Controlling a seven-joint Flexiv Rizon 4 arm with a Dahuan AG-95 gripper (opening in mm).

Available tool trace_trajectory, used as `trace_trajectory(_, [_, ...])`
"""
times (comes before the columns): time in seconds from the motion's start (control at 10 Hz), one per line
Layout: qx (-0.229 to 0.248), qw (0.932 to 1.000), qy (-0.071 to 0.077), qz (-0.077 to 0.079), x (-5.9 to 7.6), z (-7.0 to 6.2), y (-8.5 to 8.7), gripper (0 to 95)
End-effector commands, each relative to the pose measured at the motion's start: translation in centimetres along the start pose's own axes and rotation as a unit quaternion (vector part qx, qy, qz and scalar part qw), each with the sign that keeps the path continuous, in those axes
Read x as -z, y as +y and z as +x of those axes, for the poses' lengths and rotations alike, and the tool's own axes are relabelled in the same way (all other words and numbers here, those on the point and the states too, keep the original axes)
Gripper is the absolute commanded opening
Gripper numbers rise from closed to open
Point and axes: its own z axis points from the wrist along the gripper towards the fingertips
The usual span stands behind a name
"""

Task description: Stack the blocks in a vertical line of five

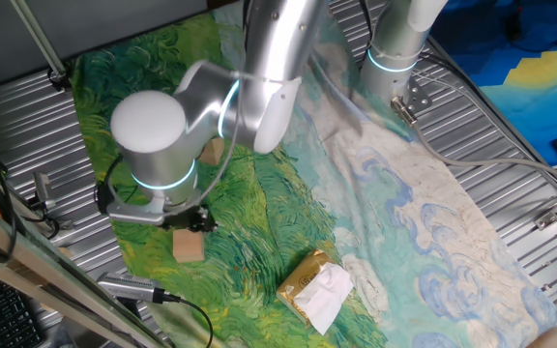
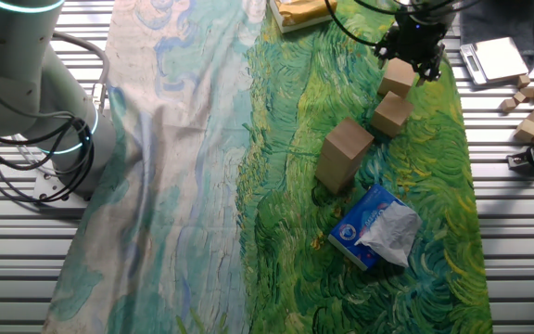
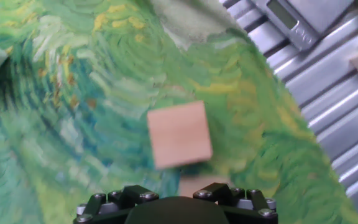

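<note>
Gripper [image 2: 413,42] hangs over a block [image 2: 398,76] near the cloth [image 2: 276,232] edge, probably lined up for a pick. The jaws are spread; hand view is blurred, block [image 3: 179,134] below centre. Another block [image 2: 391,113] sits just beside it. A short stack [image 2: 343,154], looks two high, stands nearby as the tower base. Blue packet [image 2: 375,226] next to it.

a blurred tan block [image 3: 179,135] lies on green swirled cloth [image 3: 73,124] above the end effector [image 3: 178,198].
</note>
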Motion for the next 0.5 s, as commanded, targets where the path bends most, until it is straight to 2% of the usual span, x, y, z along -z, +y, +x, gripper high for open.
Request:
trace_trajectory(0.1, [-0.001, 1.0, -0.003, 0.006, -0.48, 0.0, 0.2, 76.0])
trace_trajectory(0.5, [0.003, 0.9998, -0.012, 0.016, -1.38, -0.24, 0.33, 76.0])
